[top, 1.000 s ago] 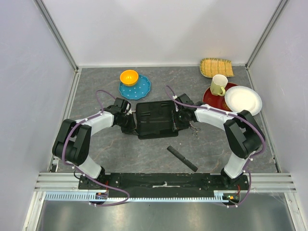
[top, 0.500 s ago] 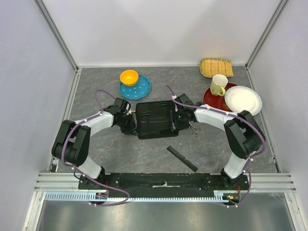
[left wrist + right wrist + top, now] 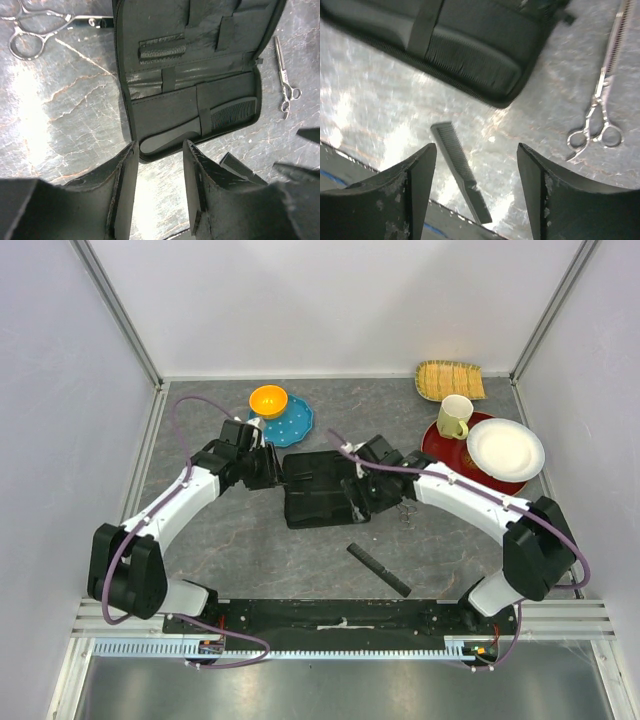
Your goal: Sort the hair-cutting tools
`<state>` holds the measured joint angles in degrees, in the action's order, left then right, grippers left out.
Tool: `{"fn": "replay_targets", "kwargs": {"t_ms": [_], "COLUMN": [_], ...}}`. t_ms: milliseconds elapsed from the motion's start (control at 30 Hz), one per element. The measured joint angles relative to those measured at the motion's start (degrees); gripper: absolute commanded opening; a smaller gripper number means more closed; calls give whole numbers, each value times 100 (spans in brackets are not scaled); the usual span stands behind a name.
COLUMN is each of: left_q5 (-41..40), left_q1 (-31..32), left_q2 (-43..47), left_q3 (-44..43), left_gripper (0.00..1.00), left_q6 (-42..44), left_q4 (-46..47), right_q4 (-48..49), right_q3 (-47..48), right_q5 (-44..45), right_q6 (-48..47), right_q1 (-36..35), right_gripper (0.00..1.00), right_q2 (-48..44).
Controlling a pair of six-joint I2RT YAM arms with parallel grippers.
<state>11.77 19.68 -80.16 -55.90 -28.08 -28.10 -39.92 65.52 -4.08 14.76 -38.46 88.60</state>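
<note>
Left pincer (image 3: 160, 145) and right pincer (image 3: 475, 147) gape empty by the flat black zip case (image 3: 165, 107); a black plastic comb (image 3: 225, 114) seems strapped inside.

Tabletop (image 3: 250, 540) grey, veined with pale marble-like cracks. Zip case (image 3: 320, 490) black inside and out, pocketed comb (image 3: 200, 125) and loose comb (image 3: 378, 569) black as well, big-ringed scissors (image 3: 35, 30) and slim scissors (image 3: 285, 80) both bright silver. Further off: orange bowl (image 3: 268, 400) on a teal plate (image 3: 295, 425) dotted white, pale yellow mug (image 3: 455, 416) on a dark red plate (image 3: 440, 445), plain white plate (image 3: 505, 448), straw-yellow mat (image 3: 450, 380) with a woven pattern. My left arm (image 3: 185, 495) and right arm (image 3: 465, 495) white and black, cable (image 3: 180, 420) purple, my left fingers (image 3: 125, 200) black with grey scuffs.
</note>
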Motion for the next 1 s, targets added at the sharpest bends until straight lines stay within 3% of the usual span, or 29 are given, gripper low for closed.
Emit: {"fn": "replay_targets", "kwargs": {"t_ms": [367,633,1000], "left_q5": [76,557,859], "left_q1": [-553,-968,-1036], "left_q2": [105,103,50], "left_q3": [-22,173,264], "left_gripper": [49,49,49], "left_q6": [144,140,136], "left_q4": [39,120,210], "right_q4": [-367,-367,-389], "right_q3": [-671,-811,-811], "right_q5": [223,457,551], "right_q6": [-153,-205,-212], "right_q1": [-1683,-1720,-1718], "right_gripper": [75,65,56], "right_q2": [-13,411,870]}}
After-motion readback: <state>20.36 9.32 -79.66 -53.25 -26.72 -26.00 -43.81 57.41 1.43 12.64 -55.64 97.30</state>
